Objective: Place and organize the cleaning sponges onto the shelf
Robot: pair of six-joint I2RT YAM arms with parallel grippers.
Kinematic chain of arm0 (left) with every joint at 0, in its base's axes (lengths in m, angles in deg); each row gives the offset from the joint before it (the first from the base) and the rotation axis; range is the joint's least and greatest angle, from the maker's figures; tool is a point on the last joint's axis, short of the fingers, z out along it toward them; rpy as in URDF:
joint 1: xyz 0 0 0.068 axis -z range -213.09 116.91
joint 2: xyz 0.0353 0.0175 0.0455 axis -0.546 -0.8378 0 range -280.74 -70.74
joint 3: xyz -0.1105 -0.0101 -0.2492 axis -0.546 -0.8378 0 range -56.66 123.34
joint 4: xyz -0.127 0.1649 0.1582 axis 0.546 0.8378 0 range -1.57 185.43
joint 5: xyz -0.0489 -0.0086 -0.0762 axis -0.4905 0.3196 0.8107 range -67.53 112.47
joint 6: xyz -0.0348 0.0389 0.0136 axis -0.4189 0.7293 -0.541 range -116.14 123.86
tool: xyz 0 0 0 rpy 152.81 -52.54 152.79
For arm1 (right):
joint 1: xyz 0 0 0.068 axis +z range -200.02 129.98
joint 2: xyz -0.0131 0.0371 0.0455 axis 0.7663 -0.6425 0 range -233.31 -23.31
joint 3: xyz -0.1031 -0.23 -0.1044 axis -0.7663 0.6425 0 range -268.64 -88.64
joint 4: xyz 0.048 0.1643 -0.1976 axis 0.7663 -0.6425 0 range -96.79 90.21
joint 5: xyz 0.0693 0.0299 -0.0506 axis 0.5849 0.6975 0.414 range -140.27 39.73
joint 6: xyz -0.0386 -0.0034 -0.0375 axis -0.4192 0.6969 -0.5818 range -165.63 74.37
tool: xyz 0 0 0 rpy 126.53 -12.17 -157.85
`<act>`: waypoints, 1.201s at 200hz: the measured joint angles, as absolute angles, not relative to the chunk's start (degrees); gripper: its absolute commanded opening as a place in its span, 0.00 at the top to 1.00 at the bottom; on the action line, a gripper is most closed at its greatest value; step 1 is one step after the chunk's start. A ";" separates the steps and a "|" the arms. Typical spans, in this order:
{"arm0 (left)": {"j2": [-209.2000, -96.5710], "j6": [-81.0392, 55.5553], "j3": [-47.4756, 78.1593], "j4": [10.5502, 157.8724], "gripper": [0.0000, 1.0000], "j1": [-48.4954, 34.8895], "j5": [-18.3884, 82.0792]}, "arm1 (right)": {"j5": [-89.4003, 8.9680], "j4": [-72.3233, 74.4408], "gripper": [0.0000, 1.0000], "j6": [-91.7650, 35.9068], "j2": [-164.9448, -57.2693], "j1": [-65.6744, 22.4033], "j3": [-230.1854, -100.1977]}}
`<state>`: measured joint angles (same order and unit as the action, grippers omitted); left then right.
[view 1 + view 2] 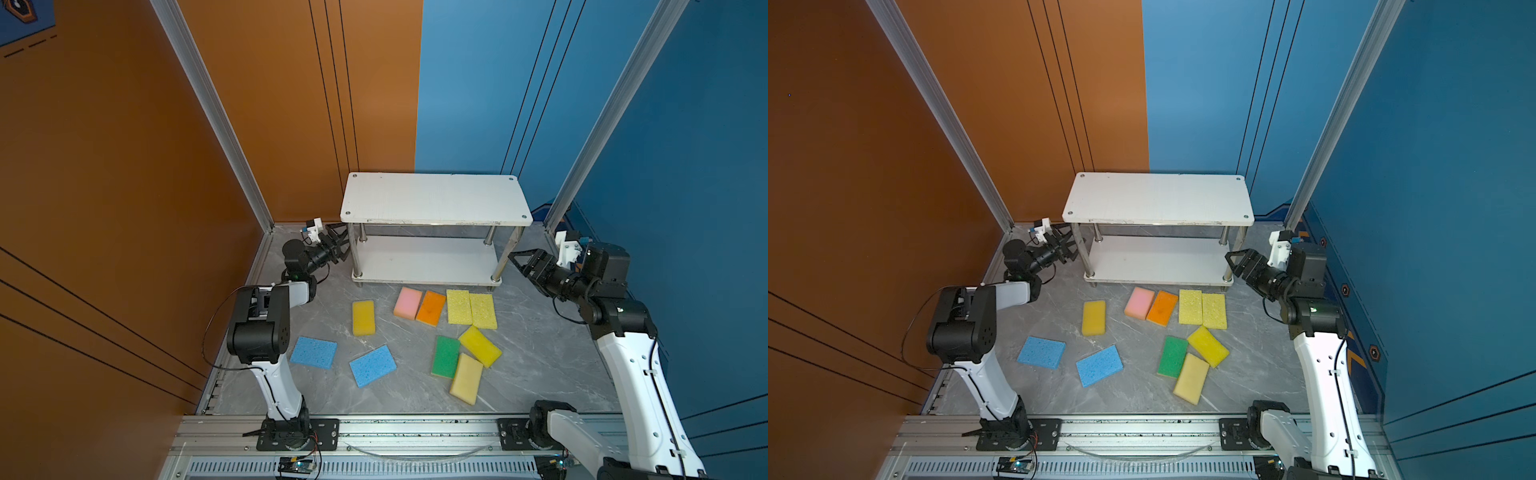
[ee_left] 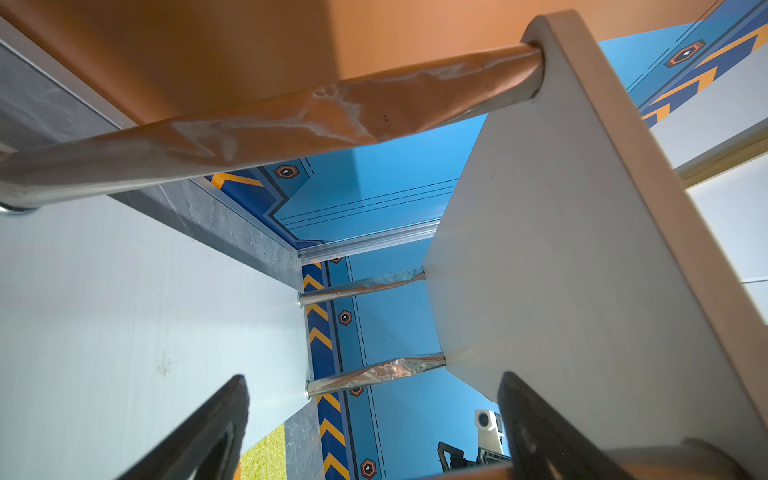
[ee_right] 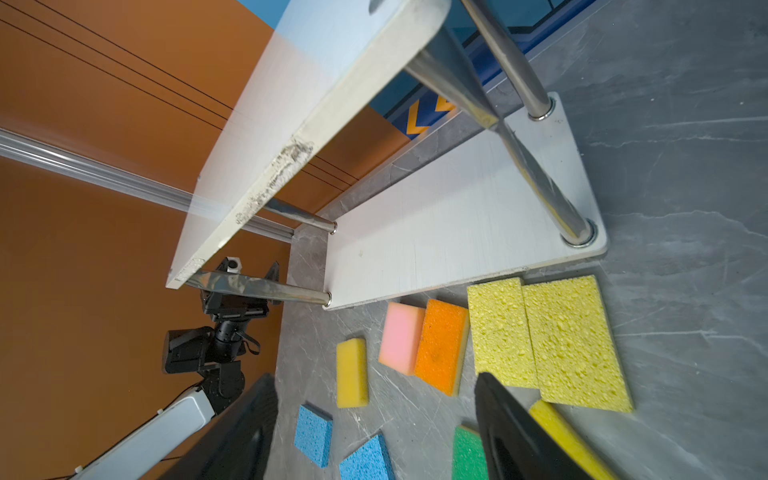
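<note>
Ten rectangular foam sponges [image 1: 372, 365] lie lower-centre on the grey desk [image 1: 540, 353]: five yellow [image 1: 363, 318] [image 1: 459, 306] [image 1: 483, 311] [image 1: 480, 345] [image 1: 466, 378], two blue [image 1: 313, 352] [image 1: 372, 365], one green [image 1: 445, 356], one orange [image 1: 431, 308], one pink [image 1: 408, 303]; one white two-tier shelf [image 1: 436, 199]; left claw [image 1: 341, 243] and right claw [image 1: 515, 259] both spread

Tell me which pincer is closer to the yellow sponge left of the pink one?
Left. The left pincer hangs just behind that smooth yellow rectangular foam sponge; the right pincer is away on the opposite side.

Robotics lab test cell, orange and blue printed wall panels [image 1: 124, 166], silver aluminium extrusion frame posts [image 1: 215, 112], grey marble-patterned tabletop [image 1: 540, 353], two white-and-black robot arms [image 1: 282, 386] bolted to a slotted aluminium rail [image 1: 415, 432], exposed circuit board [image 1: 296, 463]
</note>
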<state>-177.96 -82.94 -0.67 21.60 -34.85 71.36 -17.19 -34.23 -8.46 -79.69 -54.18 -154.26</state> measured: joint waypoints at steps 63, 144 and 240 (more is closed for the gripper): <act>-171.23 -75.44 -8.08 30.52 0.07 -39.20 70.70 | -24.10 -41.92 0.23 -13.07 -77.92 -44.61 -154.24; -146.58 -46.85 -9.68 81.58 0.03 -42.98 56.43 | -32.51 -44.26 0.23 -13.90 -80.49 -28.72 -153.04; -119.21 -34.24 -14.81 114.63 0.00 -21.45 40.58 | -38.65 -46.27 0.21 -8.59 -81.59 -18.12 -142.37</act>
